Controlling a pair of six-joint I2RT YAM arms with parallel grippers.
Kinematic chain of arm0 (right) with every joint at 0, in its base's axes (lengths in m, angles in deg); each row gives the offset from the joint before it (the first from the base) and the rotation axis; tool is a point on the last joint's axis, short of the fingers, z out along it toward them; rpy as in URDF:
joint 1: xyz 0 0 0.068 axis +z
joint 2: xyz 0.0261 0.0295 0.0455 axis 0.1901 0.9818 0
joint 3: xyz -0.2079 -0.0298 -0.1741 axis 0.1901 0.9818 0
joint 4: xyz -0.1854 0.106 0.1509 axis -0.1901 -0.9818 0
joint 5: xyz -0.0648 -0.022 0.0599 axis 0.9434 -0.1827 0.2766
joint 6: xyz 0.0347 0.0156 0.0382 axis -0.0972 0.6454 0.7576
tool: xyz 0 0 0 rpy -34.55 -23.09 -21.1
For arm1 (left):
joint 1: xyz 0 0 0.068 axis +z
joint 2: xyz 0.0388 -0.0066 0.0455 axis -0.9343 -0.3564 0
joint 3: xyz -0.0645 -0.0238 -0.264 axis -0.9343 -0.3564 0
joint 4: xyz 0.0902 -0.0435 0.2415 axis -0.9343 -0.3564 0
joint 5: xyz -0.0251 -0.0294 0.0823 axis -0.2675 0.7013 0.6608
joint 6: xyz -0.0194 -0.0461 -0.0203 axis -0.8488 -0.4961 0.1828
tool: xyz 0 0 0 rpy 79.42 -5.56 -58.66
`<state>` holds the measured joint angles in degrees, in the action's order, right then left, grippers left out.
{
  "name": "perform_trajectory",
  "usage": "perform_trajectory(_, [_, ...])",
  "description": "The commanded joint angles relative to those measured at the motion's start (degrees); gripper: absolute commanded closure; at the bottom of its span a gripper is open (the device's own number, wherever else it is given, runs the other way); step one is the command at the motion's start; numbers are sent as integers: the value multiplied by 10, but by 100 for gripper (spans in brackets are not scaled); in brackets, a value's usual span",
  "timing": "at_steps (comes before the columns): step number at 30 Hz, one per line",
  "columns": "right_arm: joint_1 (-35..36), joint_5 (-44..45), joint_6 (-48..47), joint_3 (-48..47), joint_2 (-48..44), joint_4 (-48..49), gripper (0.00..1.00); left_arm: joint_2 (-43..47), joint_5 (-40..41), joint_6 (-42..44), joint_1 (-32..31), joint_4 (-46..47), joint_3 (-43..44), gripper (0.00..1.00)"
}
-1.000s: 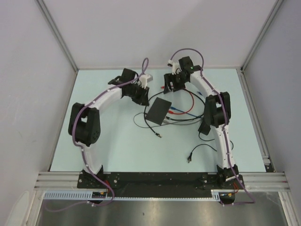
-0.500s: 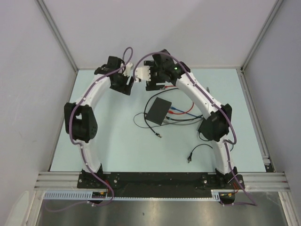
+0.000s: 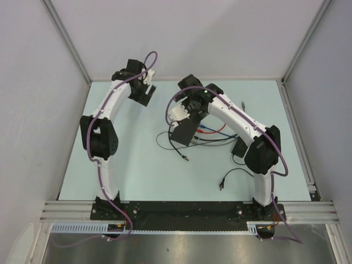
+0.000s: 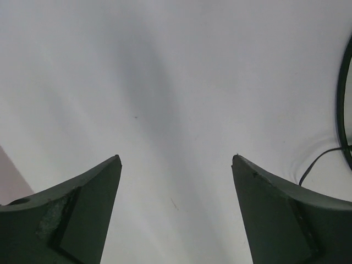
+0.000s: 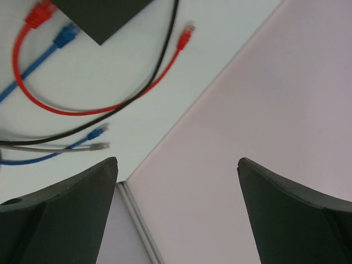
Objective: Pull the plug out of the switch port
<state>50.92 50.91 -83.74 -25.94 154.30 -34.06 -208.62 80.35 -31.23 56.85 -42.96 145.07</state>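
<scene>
Black switch (image 3: 184, 135) unmoved; right claw (image 5: 177, 160) has swung to its 11 o'clock, left claw (image 4: 176, 159) withdrawn; both gape wide.

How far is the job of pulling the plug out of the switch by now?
Done: nothing certain; a loose red cable end lies unplugged. In hand: nothing, the left claw and right claw are both open and empty. Left: a red plug and a blue plug sit at the switch edge, apparently in their sockets, so the pull itself remains.
</scene>
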Motion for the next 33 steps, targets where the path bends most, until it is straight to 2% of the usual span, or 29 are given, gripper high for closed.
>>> perform_trajectory(1, [-30,-33,154,21,-22,29,4,53,-82,-8,-4,55,-65,8])
perform_trajectory(3, [-51,-67,257,9,9,36,5,72,-112,-8,-6,120,-109,7])
perform_trajectory(4, [-72,-111,310,-6,23,34,5,92,-119,-18,-6,150,-125,8])
perform_trajectory(5, [-84,-134,422,-42,36,32,5,101,-139,-23,-6,175,-141,8])
perform_trajectory(6, [-95,-163,472,-70,67,23,5,110,-150,-29,-7,222,-173,8])
perform_trajectory(7, [-109,-221,517,-100,83,-6,5,128,-163,-42,-7,245,-188,8])
perform_trajectory(8, [-141,-261,609,-162,98,-20,6,134,-194,-45,-7,263,-202,9])
perform_trajectory(9, [-164,-346,650,-185,126,-30,6,144,-216,-46,-9,289,-222,10])
perform_trajectory(10, [-184,-390,695,-200,136,-27,7,148,-232,-49,-10,299,-233,12])
perform_trajectory(12, [-245,-496,797,-206,154,-5,11,154,-282,-57,-14,324,-260,15])
perform_trajectory(16, [-313,-578,930,-172,198,84,16,139,-374,-55,-33,319,-271,26])
perform_trajectory(20, [-334,-600,945,-135,202,103,17,89,-435,-46,-57,276,-230,50])
perform_trajectory(21, [-333,-611,932,-126,200,100,18,74,-456,-51,-64,279,-228,63])
perform_trajectory(23, [-331,-618,894,-99,201,79,21,68,-465,-61,-68,304,-236,79])
perform_trajectory(24, [-328,-624,880,-94,204,64,23,65,-459,-49,-74,307,-244,94])
perform_trajectory(25, [-326,-625,858,-86,207,59,27,63,-454,-42,-76,309,-246,99])
perform_trajectory(33, [-312,-648,791,-70,247,13,38,20,-441,-12,-102,262,-224,100])
